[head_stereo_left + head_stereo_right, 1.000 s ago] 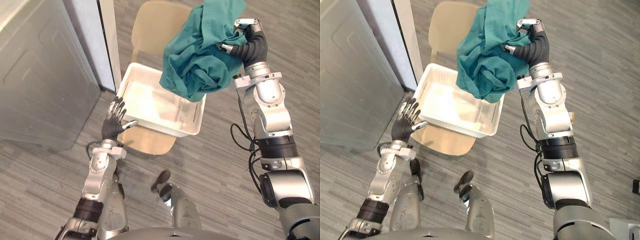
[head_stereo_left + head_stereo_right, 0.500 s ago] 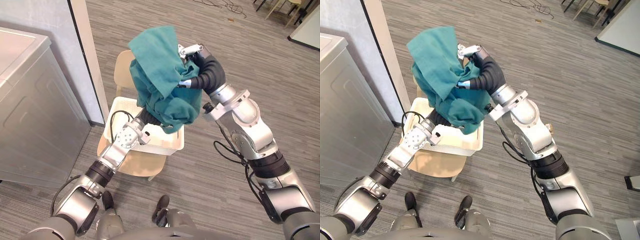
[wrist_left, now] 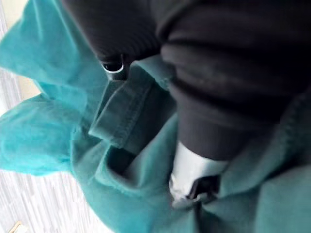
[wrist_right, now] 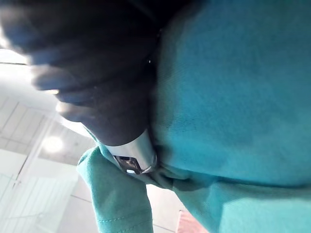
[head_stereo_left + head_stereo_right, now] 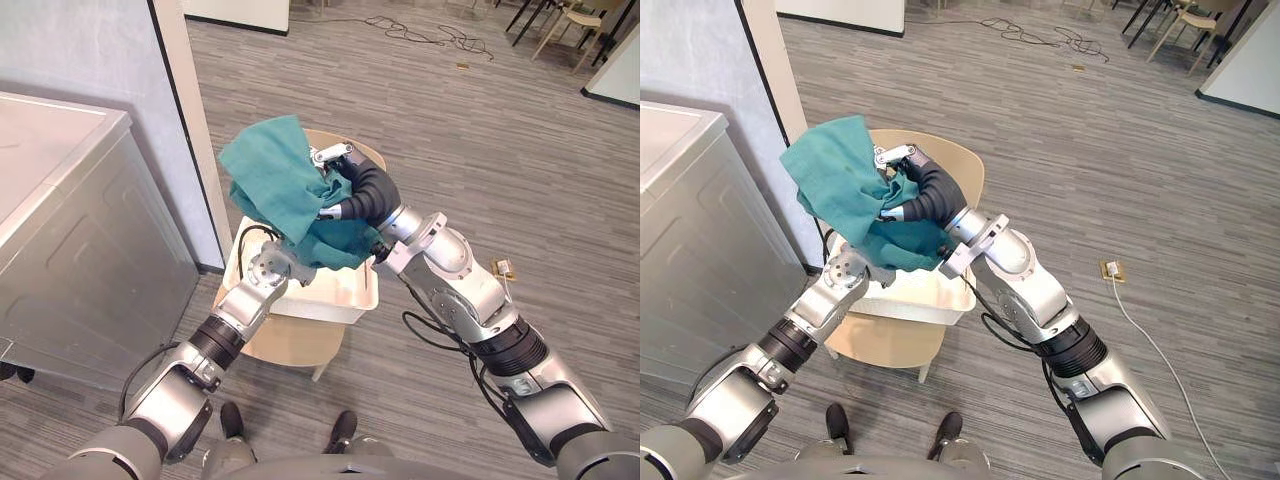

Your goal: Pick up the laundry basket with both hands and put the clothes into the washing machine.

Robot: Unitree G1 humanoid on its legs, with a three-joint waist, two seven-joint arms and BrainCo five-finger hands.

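Right hand [image 5: 345,187] clenched in crumpled teal cloth [image 5: 278,185], frame centre, above a white plastic basket [image 5: 335,302] on a rounded tan chair [image 5: 290,341]; left hand [image 3: 192,168] buried in folds, grip unclear.

a laundry corner set up in a big open lab or office hall

a grey metal washing machine [image 5: 70,230] stands against a pale wall [image 5: 90,50], with a white laundry basket [image 5: 345,292] on a beige chair [image 5: 952,165] just beside it. around them a wide grey plank floor [image 5: 480,130] runs off to loose cables [image 5: 1040,35], a floor socket [image 5: 1110,268] with a white lead, and far chairs [image 5: 568,18] by a white panel, more workspace than home.
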